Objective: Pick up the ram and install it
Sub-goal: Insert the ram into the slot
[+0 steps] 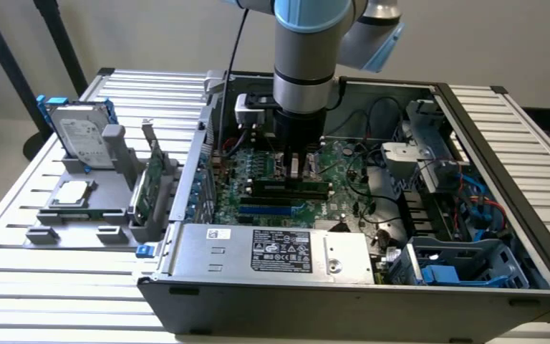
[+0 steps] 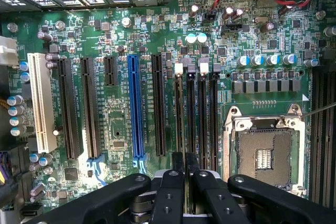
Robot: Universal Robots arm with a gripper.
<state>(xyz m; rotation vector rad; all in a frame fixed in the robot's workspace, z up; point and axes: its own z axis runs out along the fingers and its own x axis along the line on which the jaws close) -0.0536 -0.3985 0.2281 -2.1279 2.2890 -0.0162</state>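
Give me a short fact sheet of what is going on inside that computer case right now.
place: open computer case on a slatted table
arm: reaching down over the motherboard
fingers: closed on the ram, a thin stick seen edge-on
ram position: standing over the memory slots, beside the empty processor socket
outside the case: hard drive and expansion card standing in a grey holder

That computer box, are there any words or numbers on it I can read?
None can be read.
Black label on the power supply: print too small.
Small white sticker beside it: too small.
Hard drive label: blurred.
Motherboard markings, wrist view: too tiny.
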